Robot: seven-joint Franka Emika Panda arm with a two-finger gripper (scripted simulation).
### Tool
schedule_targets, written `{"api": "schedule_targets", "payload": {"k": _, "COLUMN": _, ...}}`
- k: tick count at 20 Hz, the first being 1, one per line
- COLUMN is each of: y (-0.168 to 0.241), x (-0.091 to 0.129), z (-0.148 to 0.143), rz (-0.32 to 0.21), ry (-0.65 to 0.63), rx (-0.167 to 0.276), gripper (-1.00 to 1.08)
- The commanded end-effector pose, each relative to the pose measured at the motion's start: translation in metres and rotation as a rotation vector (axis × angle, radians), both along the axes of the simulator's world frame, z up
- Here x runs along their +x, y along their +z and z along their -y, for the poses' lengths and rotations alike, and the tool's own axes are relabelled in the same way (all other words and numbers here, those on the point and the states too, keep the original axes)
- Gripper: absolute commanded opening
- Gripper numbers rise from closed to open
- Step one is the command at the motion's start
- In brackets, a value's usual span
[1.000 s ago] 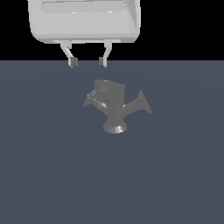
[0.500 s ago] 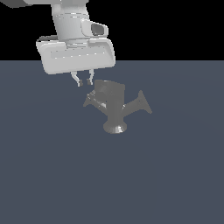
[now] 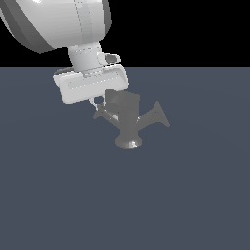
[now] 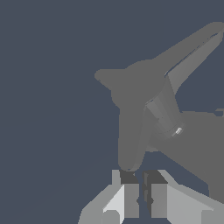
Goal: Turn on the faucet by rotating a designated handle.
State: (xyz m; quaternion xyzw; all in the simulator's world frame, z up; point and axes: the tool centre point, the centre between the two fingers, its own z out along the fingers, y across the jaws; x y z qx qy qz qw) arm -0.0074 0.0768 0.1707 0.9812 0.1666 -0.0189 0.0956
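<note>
The faucet [image 3: 128, 117] is a small dull-grey fixture standing upright on its round flared foot on the dark floor. Its longer arm with the flared fin [image 3: 159, 114] points to the exterior view's right. The stubby handle [image 3: 102, 114] sticks out to the exterior view's left. My gripper [image 3: 99, 102] hangs just above and behind the handle, with the fingers together and nothing between them. In the wrist view the gripper [image 4: 142, 177] sits just short of the end of the handle [image 4: 128, 131]. I cannot tell whether they touch.
The flat dark grey-blue floor [image 3: 195, 195] spreads around the faucet on all sides. My arm's large white links [image 3: 58, 24] fill the upper part of the exterior view's left.
The gripper has come down from above to the handle's side of the faucet. Its fingers, spread apart one second ago, have closed together. The faucet has not moved.
</note>
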Motion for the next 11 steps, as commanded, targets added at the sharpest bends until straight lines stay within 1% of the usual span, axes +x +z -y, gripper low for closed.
{"api": "schedule_targets", "payload": {"k": 1, "y": 0.065, "x": 0.093, "z": 0.040, "rz": 0.263, "ry": -0.246, "rx": 0.098, "gripper": 0.47}}
{"api": "schedule_targets", "payload": {"k": 2, "y": 0.094, "x": 0.074, "z": 0.097, "rz": 0.314, "ry": -0.328, "rx": 0.122, "gripper": 0.47}}
{"api": "schedule_targets", "payload": {"k": 3, "y": 0.035, "x": 0.056, "z": 0.113, "rz": 0.245, "ry": -0.402, "rx": 0.124, "gripper": 0.26}}
{"api": "schedule_targets", "payload": {"k": 4, "y": 0.018, "x": 0.060, "z": 0.131, "rz": 0.219, "ry": -0.428, "rx": 0.125, "gripper": 0.26}}
{"api": "schedule_targets", "payload": {"k": 5, "y": 0.031, "x": 0.069, "z": 0.145, "rz": 0.266, "ry": -0.401, "rx": 0.077, "gripper": -0.79}}
{"api": "schedule_targets", "payload": {"k": 6, "y": 0.024, "x": 0.079, "z": 0.037, "rz": 0.262, "ry": -0.364, "rx": 0.171, "gripper": -0.76}}
{"api": "schedule_targets", "payload": {"k": 7, "y": 0.025, "x": 0.079, "z": 0.034, "rz": 0.262, "ry": -0.355, "rx": 0.195, "gripper": -0.76}}
{"api": "schedule_targets", "payload": {"k": 8, "y": 0.018, "x": 0.094, "z": 0.076, "rz": 0.292, "ry": -0.448, "rx": 0.176, "gripper": -0.71}}
{"api": "schedule_targets", "payload": {"k": 9, "y": 0.025, "x": 0.090, "z": 0.107, "rz": 0.308, "ry": -0.497, "rx": 0.165, "gripper": -0.71}}
{"api": "schedule_targets", "payload": {"k": 10, "y": 0.017, "x": 0.103, "z": 0.053, "rz": 0.313, "ry": -0.398, "rx": 0.182, "gripper": -0.07}}
{"api": "schedule_targets", "payload": {"k": 11, "y": 0.023, "x": 0.097, "z": 0.008, "rz": 0.316, "ry": -0.328, "rx": 0.193, "gripper": -0.07}}
